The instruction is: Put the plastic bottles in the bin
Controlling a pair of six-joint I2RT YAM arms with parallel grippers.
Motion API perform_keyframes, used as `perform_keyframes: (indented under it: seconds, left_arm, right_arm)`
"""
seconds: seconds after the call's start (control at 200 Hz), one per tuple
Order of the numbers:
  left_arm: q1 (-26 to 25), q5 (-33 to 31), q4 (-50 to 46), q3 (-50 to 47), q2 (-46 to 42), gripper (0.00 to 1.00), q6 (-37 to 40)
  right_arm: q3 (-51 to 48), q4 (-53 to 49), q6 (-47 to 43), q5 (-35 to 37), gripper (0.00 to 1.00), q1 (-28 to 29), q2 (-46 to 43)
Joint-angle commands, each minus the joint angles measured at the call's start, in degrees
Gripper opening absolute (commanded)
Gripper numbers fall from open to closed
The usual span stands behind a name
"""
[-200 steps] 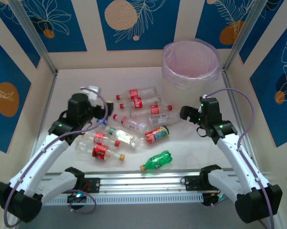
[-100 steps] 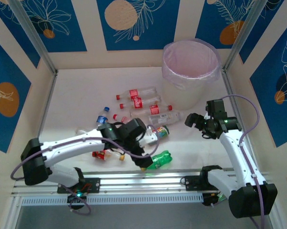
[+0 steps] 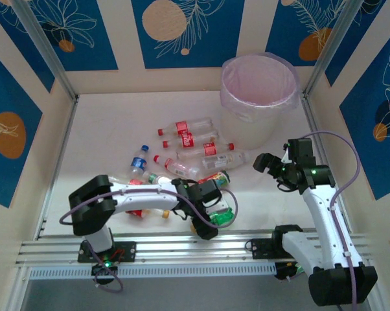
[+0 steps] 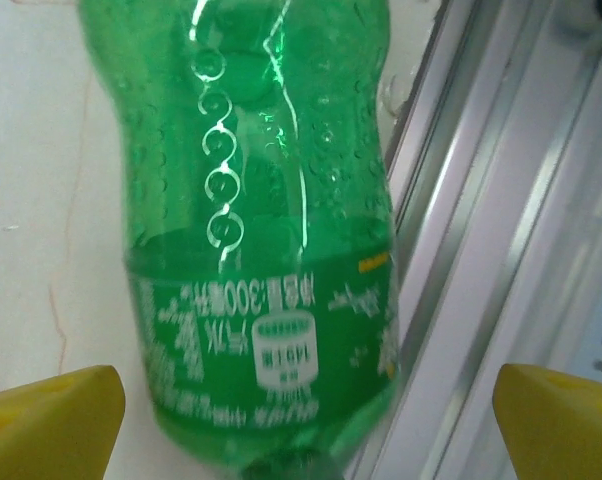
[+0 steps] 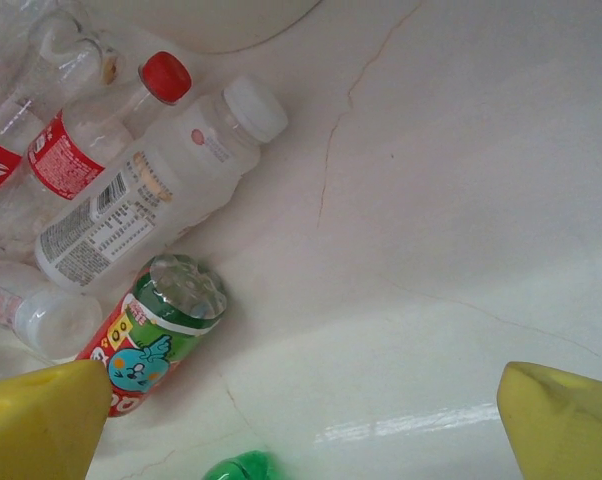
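A green bottle [image 4: 261, 250] lies on the white table beside the front rail, with the wide-apart yellow fingers [image 4: 41, 425] of my open left gripper [image 4: 301, 430] on either side of it, not touching it. From above, that left gripper [image 3: 208, 219] sits over the green bottle [image 3: 223, 217]. Several clear, red-labelled plastic bottles [image 3: 185, 146] lie in a loose pile mid-table. The bin [image 3: 258, 97], pink-lined, stands at the back right. My right gripper [image 3: 263, 162] hovers open to the right of the pile, over bare table [image 5: 381, 250], with nothing between its fingertips [image 5: 566, 425].
An aluminium rail [image 3: 195, 249] runs along the near edge, tight against the green bottle [image 4: 501, 200]. A blue-capped bottle [image 3: 138, 157] lies at the pile's left. In the right wrist view, a white-capped bottle [image 5: 151, 190] and a cartoon-labelled bottle [image 5: 151, 335] are nearest.
My left arm has swung from the left of the pile across the front to the green bottle. The right gripper has moved slightly toward the front, still open.
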Motion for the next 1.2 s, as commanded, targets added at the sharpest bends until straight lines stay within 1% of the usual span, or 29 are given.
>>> perform_keyframes:
  seconds: [0.0,0.13,0.315,0.48,0.625,0.72,0.815,0.905,0.99,1.09,1.196]
  left_arm:
    - [-1.14,-3.09,1.13,2.09,2.59,0.91,0.38]
    - [-1.22,-4.80,2.31,2.62,4.82,0.85,0.14]
    - [-1.22,-5.04,3.29,3.51,5.76,0.74,-0.31]
    - [-1.24,-4.12,3.99,4.38,5.34,0.65,-0.70]
    - [-1.15,-3.02,4.76,5.33,3.54,0.58,-1.32]
    - [-1.02,-3.00,4.51,6.55,1.46,0.57,-1.58]
    - [-0.57,-4.54,3.73,7.41,-1.32,0.57,-1.80]
    - [1.43,-6.58,3.40,7.81,-4.45,0.57,-2.97]
    - [4.18,-7.39,5.58,7.20,-7.90,0.57,-5.48]
    - [6.04,-6.30,11.22,5.59,-11.51,0.57,-7.43]
    - [6.67,-5.47,14.86,4.96,-12.49,0.58,-8.56]
  right_arm:
    - [1.56,-1.35,-0.65,-2.32,1.00,-1.09,-1.02]
    - [1.46,-0.94,-0.66,-3.07,1.00,-1.43,-1.11]
    - [1.45,-1.02,0.08,-4.34,0.99,-1.52,-1.87]
    - [0.16,-0.03,0.08,-8.32,0.99,-1.52,-2.83]
    - [1.07,-1.40,-1.79,-14.55,0.98,-1.53,-3.82]
    - [3.23,-4.14,-2.80,-19.88,0.98,-1.52,-3.88]
    - [4.86,-6.20,-3.09,-25.55,0.98,-1.52,-3.83]
    - [4.75,-6.56,-2.74,-32.34,0.98,-1.10,-3.88]
    - [3.75,-5.98,-2.33,-34.15,0.98,-0.24,-4.26]
    - [2.48,-3.53,-1.45,-35.30,0.98,1.03,-4.78]
    - [0.36,3.06,2.47,-40.93,0.98,3.83,-4.04]
